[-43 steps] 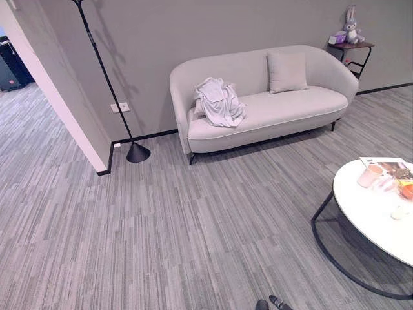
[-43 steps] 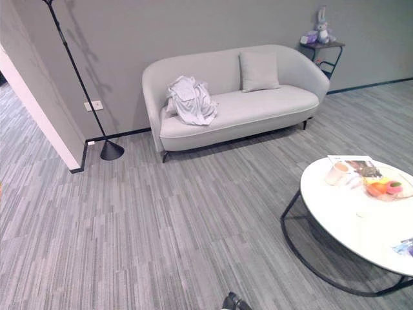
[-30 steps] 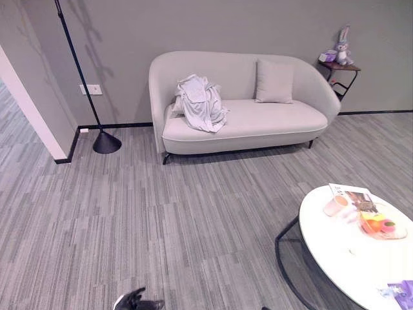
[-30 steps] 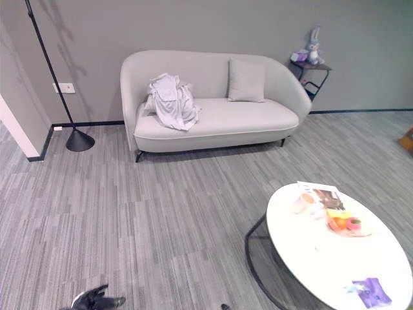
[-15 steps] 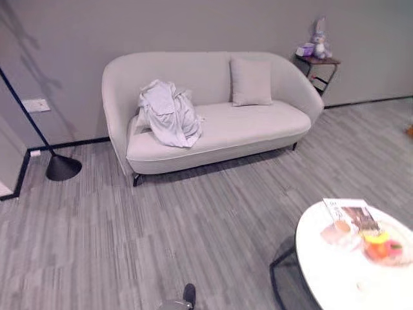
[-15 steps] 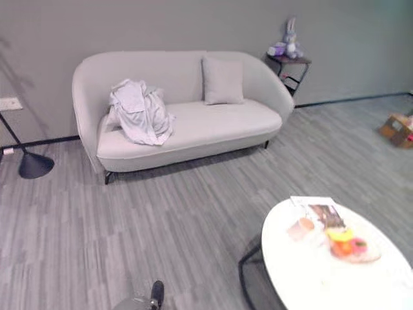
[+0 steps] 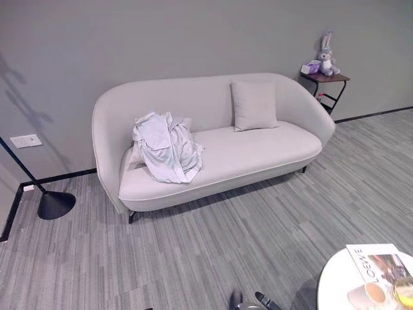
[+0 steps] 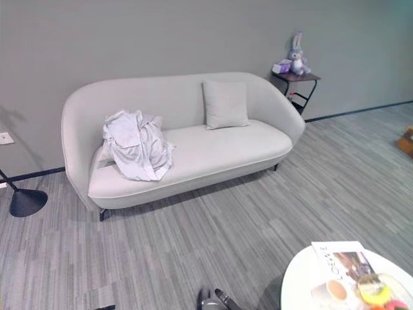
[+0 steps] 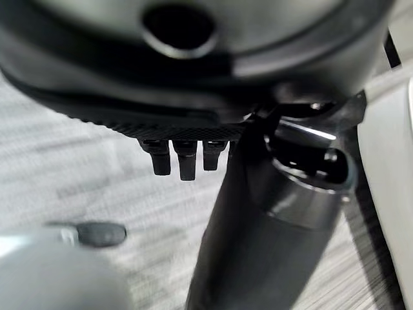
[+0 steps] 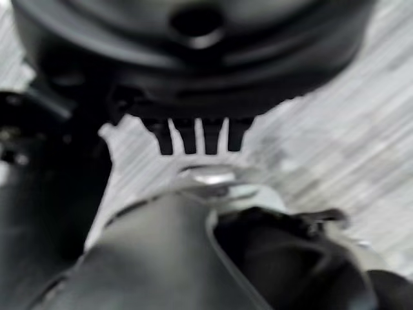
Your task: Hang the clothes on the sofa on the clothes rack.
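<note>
A crumpled heap of pale clothes [image 7: 166,147] lies on the left part of the light grey sofa [image 7: 258,150], leaning against its backrest; the heap also appears in the right eye view [image 8: 136,146]. In the left wrist view my left hand [image 9: 184,161] hangs over the grey floor with relaxed fingers and holds nothing. My right hand [image 10: 193,71] hangs the same way in its own wrist view, fingers straight and empty. Both hands are far from the sofa.
A square cushion [image 7: 254,106] leans on the sofa's back. A small side table [image 7: 324,77] with a toy rabbit stands at the sofa's right end. A floor lamp's base [image 7: 55,204] sits at the left. A round white table [image 8: 303,284] with a magazine and a cup is near right.
The camera has moved closer to the sofa, which now looks larger and more central. The clothes have not moved on the sofa.
</note>
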Available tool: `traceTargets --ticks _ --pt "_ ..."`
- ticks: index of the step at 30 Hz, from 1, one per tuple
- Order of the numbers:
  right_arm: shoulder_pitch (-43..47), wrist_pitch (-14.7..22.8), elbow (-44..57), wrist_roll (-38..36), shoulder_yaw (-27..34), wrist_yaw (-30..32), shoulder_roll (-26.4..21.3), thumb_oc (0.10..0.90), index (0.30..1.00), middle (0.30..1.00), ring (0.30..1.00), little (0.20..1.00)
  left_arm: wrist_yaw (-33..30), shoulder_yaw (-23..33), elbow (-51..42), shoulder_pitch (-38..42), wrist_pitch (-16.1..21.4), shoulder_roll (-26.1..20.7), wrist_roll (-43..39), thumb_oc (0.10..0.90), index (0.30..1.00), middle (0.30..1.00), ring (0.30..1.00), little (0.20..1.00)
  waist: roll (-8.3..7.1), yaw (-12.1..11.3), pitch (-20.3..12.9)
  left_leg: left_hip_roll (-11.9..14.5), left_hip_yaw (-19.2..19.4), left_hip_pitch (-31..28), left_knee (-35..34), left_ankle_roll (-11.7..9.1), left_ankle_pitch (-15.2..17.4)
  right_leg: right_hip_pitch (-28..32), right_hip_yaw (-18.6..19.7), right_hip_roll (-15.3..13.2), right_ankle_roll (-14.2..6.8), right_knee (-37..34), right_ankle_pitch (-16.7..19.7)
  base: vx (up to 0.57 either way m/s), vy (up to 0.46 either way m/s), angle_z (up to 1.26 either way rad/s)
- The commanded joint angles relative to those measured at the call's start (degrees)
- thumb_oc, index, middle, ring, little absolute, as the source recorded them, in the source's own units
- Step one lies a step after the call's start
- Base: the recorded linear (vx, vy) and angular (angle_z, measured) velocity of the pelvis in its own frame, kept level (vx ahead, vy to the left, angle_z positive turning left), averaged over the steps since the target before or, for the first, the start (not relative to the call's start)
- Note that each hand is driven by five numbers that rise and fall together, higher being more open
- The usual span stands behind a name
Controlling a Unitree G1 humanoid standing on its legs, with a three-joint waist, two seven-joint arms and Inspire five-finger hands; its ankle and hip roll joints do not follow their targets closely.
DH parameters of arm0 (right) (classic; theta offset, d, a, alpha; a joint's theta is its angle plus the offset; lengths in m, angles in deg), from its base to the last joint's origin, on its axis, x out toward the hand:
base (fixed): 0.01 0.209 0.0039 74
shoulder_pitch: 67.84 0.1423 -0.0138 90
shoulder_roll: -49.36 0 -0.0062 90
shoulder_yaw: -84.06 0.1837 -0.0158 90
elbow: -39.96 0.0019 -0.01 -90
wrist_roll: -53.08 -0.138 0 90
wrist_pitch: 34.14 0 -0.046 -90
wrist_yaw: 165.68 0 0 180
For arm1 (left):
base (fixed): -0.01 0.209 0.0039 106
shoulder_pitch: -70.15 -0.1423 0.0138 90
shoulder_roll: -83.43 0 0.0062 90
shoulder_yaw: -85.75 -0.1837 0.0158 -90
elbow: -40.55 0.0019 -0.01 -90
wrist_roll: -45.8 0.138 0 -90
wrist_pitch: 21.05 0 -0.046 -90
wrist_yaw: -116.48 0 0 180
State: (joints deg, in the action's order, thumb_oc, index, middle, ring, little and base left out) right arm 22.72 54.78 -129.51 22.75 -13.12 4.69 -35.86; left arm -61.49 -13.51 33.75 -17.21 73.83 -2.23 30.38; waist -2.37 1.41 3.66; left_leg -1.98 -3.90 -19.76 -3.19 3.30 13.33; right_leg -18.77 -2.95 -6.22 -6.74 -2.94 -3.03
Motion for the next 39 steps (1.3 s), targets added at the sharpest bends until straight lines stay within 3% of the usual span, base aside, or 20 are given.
traceTargets --ticks 1,3,4,7,9,10,11,13,17,18,20,21,23,24,26,29,30,32,37,39 --pt "-0.53 0.24 -2.26 -0.13 0.93 -0.61 -0.21 0.8 0.9 0.9 0.9 0.9 0.57 -1.38 2.1 0.17 2.22 2.5 2.65 0.8 0.9 0.9 0.9 0.9 0.26 0.59 -0.42 2.42 0.96 0.77 -0.27 -3.73 -3.93 9.52 -0.67 -0.6 -1.63 1.49 12.01 0.64 -0.342 1.03" --pt "-1.4 0.02 -4.15 -0.07 1.52 -0.41 -0.75 0.8 0.9 0.9 0.9 0.9 0.83 0.52 2.71 -1.06 1.74 2.45 0.23 0.8 0.9 0.9 0.9 0.9 1.26 0.42 -1.37 7.07 0.04 1.83 7.75 -6.32 -8.66 10.56 -2.49 2.49 0.43 6.17 9.6 0.69 -0.418 0.93" --pt "-1.39 0.03 -4.16 -0.08 1.52 -0.42 -0.77 0.8 0.9 0.9 0.9 0.9 0.83 0.53 2.71 -1.06 1.74 2.45 0.23 0.8 0.9 0.9 0.9 0.9 1.31 0.52 -1.4 7.14 -0.06 1.93 7.89 -6.35 -8.57 10.56 -2.6 2.51 0.45 6.19 9.56 0.52 -0.389 0.37" --pt "-0.72 1.2 -3.84 -1.02 1.28 0.88 -1.54 0.8 0.9 0.9 0.9 0.9 -0.25 0.84 1.15 -0.46 1.64 2.17 -1.86 0.8 0.9 0.9 0.9 0.9 -0.81 -0.14 -0.39 12.18 4.44 11.65 30.04 -7.76 -21.28 18.32 -5.62 3.81 4.58 3.6 5.97 0.4 -0.389 0.42" --pt "0.13 1.26 -3.77 -0.3 0.72 1.5 -2.07 0.8 0.9 0.9 0.9 0.9 -0.36 -0.29 0.21 -0.4 1.52 2.14 -0.64 0.8 0.9 0.9 0.9 0.9 -2.23 -0.61 0.39 17.01 11.25 14.89 37.7 -6.13 -21.25 21.54 -6.36 4.41 6.28 1.91 4.76 0.38 -0.354 0.22" --pt "1.31 1.19 -3.47 0.8 -0.11 2.28 -3.19 0.8 0.9 0.9 0.9 0.9 -0.57 -1.22 -1.13 -0.07 1.44 2.12 -0.99 0.8 0.9 0.9 0.9 0.9 -2.67 -2.08 1.37 17.5 15.72 20.42 42.2 -5.69 -18.39 25.03 -6.14 4.35 6.88 0.27 3.8 0.32 -0.217 -0.21" --pt "1.31 1.18 -3.47 0.81 -0.1 2.28 -3.2 0.8 0.9 0.9 0.9 0.9 -0.57 -1.23 -1.13 -0.07 1.43 2.13 -0.99 0.8 0.9 0.9 0.9 0.9 -2.57 -2.05 1.35 17.6 15.64 20.55 42.39 -5.68 -18.27 25.01 -6.18 4.44 6.88 0.26 3.8 0.28 -0.112 -0.15" --pt "1.78 1.33 -1.49 1.42 -1.3 2.11 -3.52 0.8 0.9 0.9 0.9 0.9 -0.88 -0.9 -1.79 0.07 1.67 2.11 -2.52 0.8 0.9 0.9 0.9 0.9 -2.46 -3.09 1.54 13.51 16.98 25.35 38.81 -5.99 -16.02 27.05 -5.68 4.11 6.42 -0.68 2.91 0.22 0.037 -0.14" --pt "2.76 3.11 5.86 6.22 -4.94 3.74 -3.96 0.8 0.9 0.9 0.9 0.9 -1.97 0.09 -2.07 0.38 2.04 2.24 -5.01 0.8 0.9 0.9 0.9 0.9 -1.82 -4.22 2.0 14.39 17.57 26.46 18.26 -7.84 -18.26 28.79 -6.78 2.82 4.93 0.45 -0.13 0.28 0.131 -0.44" --pt "2.91 3.78 12.34 8.97 -7.22 4.45 -4.0 0.8 0.9 0.9 0.9 0.9 -2.3 2.22 -2.3 0.39 1.87 2.42 -9.26 0.8 0.9 0.9 0.9 0.9 -0.86 -4.99 1.87 16.49 15.17 27.3 8.0 -10.24 -23.51 30.86 -7.29 2.59 4.38 1.57 -2.39 0.34 0.179 -0.47" --pt "2.83 3.8 14.86 9.94 -8.09 4.5 -4.16 0.8 0.9 0.9 0.9 0.9 -2.33 3.22 -2.36 0.38 1.89 2.41 -10.77 0.8 0.9 0.9 0.9 0.9 -0.71 -5.1 2.06 17.54 14.67 26.77 5.64 -10.66 -24.86 31.72 -7.27 2.24 4.0 1.8 -2.83 0.33 0.252 -0.28" --pt "2.48 4.1 18.78 12.38 -9.92 4.06 -4.91 0.8 0.9 0.9 0.9 0.9 -2.39 4.04 -1.73 0.17 1.93 2.75 -10.6 0.8 0.9 0.9 0.9 0.9 -0.37 -5.33 1.83 21.05 11.88 25.95 2.68 -12.27 -27.26 32.87 -6.02 0.42 2.8 2.0 -3.51 0.38 0.396 -0.26" --pt "2.17 4.06 19.48 12.96 -10.45 3.79 -5.2 0.8 0.9 0.9 0.9 0.9 -2.46 3.99 -1.53 0.0 2.03 2.78 -10.16 0.8 0.9 0.9 0.9 0.9 -0.29 -5.32 1.85 22.35 11.26 25.26 2.6 -12.77 -28.09 32.97 -5.51 -0.27 2.5 2.14 -3.62 0.28 0.412 -0.39" --pt "1.52 3.89 17.86 15.59 -11.47 3.04 -6.09 0.8 0.9 0.9 0.9 0.9 -2.32 2.88 -1.62 -0.19 2.19 2.72 -7.55 0.8 0.9 0.9 0.9 0.9 0.41 -5.22 0.94 25.51 8.74 23.95 3.16 -14.03 -30.83 33.13 -4.23 -2.5 1.07 1.71 -3.59 0.2 0.396 -0.3" --pt "1.38 3.93 16.07 16.28 -11.27 3.11 -6.14 0.8 0.9 0.9 0.9 0.9 -2.39 2.13 -1.38 -0.19 2.27 2.74 -6.08 0.8 0.9 0.9 0.9 0.9 0.71 -5.33 0.67 25.92 7.18 23.65 3.54 -14.51 -30.98 33.19 -4.04 -3.68 0.29 1.28 -3.25 0.22 0.461 -0.41" --pt "0.17 2.82 10.03 18.38 -8.78 2.97 -5.56 0.8 0.9 0.9 0.9 0.9 -2.45 -0.43 -0.3 0.28 1.83 2.72 -1.4 0.8 0.9 0.9 0.9 0.9 1.13 -4.33 -0.83 22.9 6.99 22.95 4.28 -14.41 -23.29 33.42 -5.48 -9.29 -2.99 0.15 -0.32 0.22 0.587 0.35" --pt "0.18 2.83 10.01 18.39 -8.77 2.97 -5.54 0.8 0.9 0.9 0.9 0.9 -2.45 -0.44 -0.3 0.29 1.83 2.7 -1.4 0.8 0.9 0.9 0.9 0.9 1.04 -4.3 -0.83 22.79 6.96 23.0 4.38 -14.38 -23.21 33.48 -5.53 -9.39 -3.04 0.09 -0.31 0.1 0.396 0.75" --pt "-0.32 2.18 5.27 17.58 -6.9 3.11 -4.42 0.8 0.9 0.9 0.9 0.9 -2.38 -2.31 -0.62 1.34 1.91 1.47 0.21 0.8 0.9 0.9 0.9 0.9 -0.54 -4.31 -1.2 17.42 8.71 24.0 6.23 -12.46 -18.68 31.15 -5.71 -14.83 -4.62 1.98 7.78 0.11 0.57 0.66" --pt "0.86 1.89 4.82 16.83 -6.38 3.47 -3.34 0.8 0.9 0.9 0.9 0.9 -2.97 -3.32 -1.77 2.69 1.92 0.26 0.79 0.8 0.9 0.9 0.9 0.9 -1.6 -5.02 -0.74 11.06 11.02 24.36 6.82 -8.32 -14.9 26.47 -8.06 -19.99 -4.51 7.47 17.74 0.04 0.372 0.12" --pt "2.07 2.09 4.59 16.9 -6.66 4.22 -3.1 0.8 0.9 0.9 0.9 0.9 -3.37 -3.62 -2.5 3.29 1.88 0.29 0.59 0.8 0.9 0.9 0.9 0.9 -0.65 -5.23 0.21 9.51 12.36 23.78 6.43 -6.56 -13.96 24.42 -11.94 -20.08 -2.92 10.28 16.87 -0.02 0.44 0.05"
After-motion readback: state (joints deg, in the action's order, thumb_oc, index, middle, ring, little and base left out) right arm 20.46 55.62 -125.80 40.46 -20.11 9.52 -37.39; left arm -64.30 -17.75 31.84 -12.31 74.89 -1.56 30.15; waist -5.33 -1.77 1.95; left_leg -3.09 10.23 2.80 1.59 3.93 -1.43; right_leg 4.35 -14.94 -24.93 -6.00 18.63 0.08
